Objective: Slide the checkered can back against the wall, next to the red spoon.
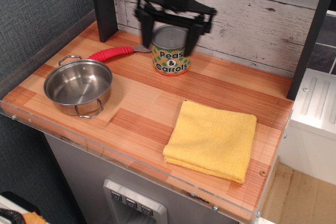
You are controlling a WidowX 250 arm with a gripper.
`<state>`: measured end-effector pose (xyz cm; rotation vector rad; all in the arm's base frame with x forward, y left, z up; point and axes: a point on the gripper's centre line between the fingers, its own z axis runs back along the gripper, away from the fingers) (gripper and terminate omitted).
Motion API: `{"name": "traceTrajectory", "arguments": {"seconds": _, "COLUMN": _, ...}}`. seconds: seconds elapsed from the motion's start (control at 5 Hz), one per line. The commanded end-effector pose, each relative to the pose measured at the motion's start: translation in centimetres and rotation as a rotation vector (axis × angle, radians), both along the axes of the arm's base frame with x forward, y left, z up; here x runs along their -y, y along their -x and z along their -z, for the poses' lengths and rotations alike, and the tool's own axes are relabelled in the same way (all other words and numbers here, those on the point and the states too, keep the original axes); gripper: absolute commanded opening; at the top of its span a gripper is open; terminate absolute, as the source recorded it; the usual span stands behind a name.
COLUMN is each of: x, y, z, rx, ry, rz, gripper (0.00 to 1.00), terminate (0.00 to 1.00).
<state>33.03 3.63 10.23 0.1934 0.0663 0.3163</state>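
The checkered can (171, 51) stands upright on the wooden counter near the whitewashed plank wall (247, 9), its grey top showing and its "Peas & Carrots" panel facing me. The red spoon (113, 53) lies just to its left, with its silver bowl partly hidden behind the can. My gripper (168, 39) is open and hovers above the can. Its two black fingers (147, 31) straddle the can's top without touching it.
A steel pot (79, 86) with two handles sits at the left front. A folded yellow cloth (212, 139) lies at the right front. A dark post (102, 3) stands at the back left, another (310, 35) at the right edge. A dark blue-grey panel (37, 9) borders the left.
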Motion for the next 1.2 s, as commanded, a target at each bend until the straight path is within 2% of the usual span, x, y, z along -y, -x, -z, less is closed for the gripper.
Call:
{"name": "traceTrajectory", "arguments": {"seconds": 0.0, "x": -2.8, "y": 4.3, "z": -5.6, "rx": 0.028, "ry": -0.038, "rz": 0.111, "gripper": 1.00, "terminate": 0.00}}
{"name": "traceTrajectory", "arguments": {"seconds": 0.2, "x": -4.0, "y": 6.2, "z": -6.0, "rx": 0.022, "ry": -0.070, "rz": 0.104, "gripper": 1.00, "terminate": 0.00}}
{"name": "traceTrajectory", "arguments": {"seconds": 0.4, "x": -5.6, "y": 8.5, "z": -6.4, "rx": 0.041, "ry": -0.079, "rz": 0.052, "gripper": 1.00, "terminate": 0.00}}
{"name": "traceTrajectory", "arguments": {"seconds": 0.6, "x": -7.1, "y": 10.2, "z": -6.4, "rx": 0.070, "ry": -0.011, "rz": 0.045, "gripper": 1.00, "terminate": 0.00}}
{"name": "traceTrajectory", "arguments": {"seconds": 0.8, "x": -8.0, "y": 11.2, "z": -6.2, "rx": 0.108, "ry": 0.025, "rz": 0.051, "gripper": 1.00, "terminate": 0.00}}
{"name": "traceTrajectory", "arguments": {"seconds": 1.0, "x": -8.0, "y": 11.2, "z": -6.2, "rx": 0.108, "ry": 0.025, "rz": 0.051, "gripper": 1.00, "terminate": 0.00}}
